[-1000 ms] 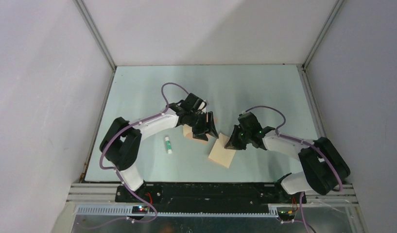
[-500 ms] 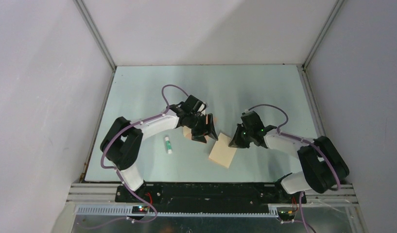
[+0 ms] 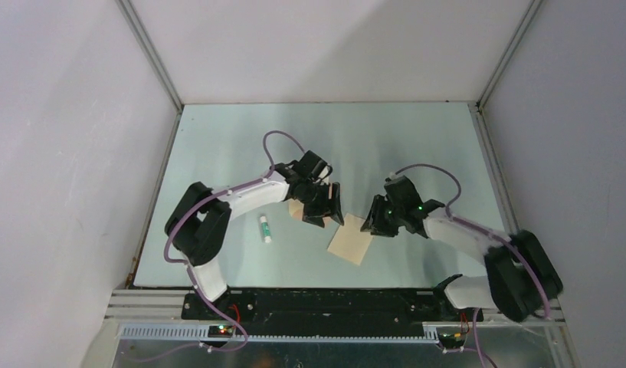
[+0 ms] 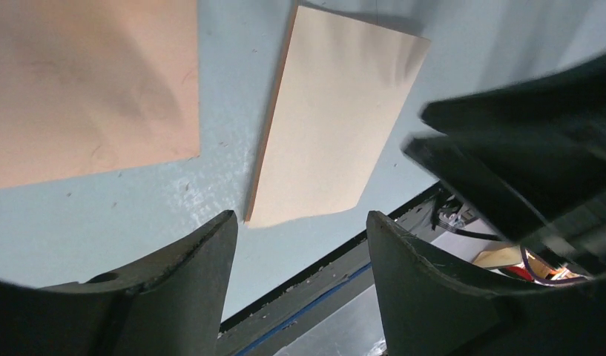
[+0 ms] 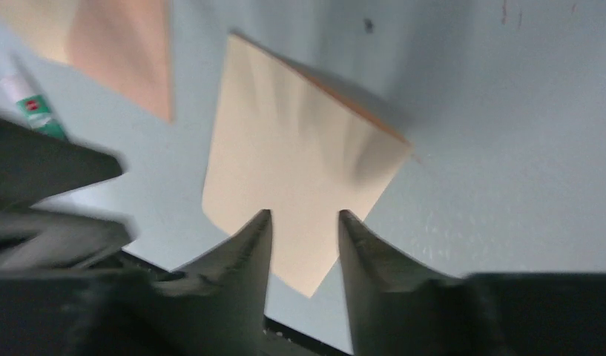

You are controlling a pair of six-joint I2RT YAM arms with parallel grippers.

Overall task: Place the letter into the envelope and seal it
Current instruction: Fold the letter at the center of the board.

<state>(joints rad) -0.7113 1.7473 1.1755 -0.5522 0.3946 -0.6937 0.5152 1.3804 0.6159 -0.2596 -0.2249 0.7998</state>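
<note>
The letter (image 3: 350,241), a plain pale tan sheet, lies flat at the table's middle; it also shows in the left wrist view (image 4: 329,126) and the right wrist view (image 5: 300,163). The envelope (image 3: 298,208) lies just left of it, mostly covered by my left gripper (image 3: 329,205). A peach face of the envelope (image 4: 84,89) shows in the left wrist view, and its pointed part (image 5: 129,52) in the right. My left gripper (image 4: 301,219) is wide open and empty above the table. My right gripper (image 5: 305,215) hovers at the letter's far right corner (image 3: 368,224), jaws slightly apart, holding nothing.
A small glue stick (image 3: 265,228) with a green label lies left of the envelope and appears at the right wrist view's left edge (image 5: 33,111). The black rail (image 3: 332,303) with the arm bases runs along the near edge. Grey walls enclose the table.
My right gripper has parted its jaws and its arm has shifted a little right. The left gripper has edged right and slightly wider. The letter stays in place.
</note>
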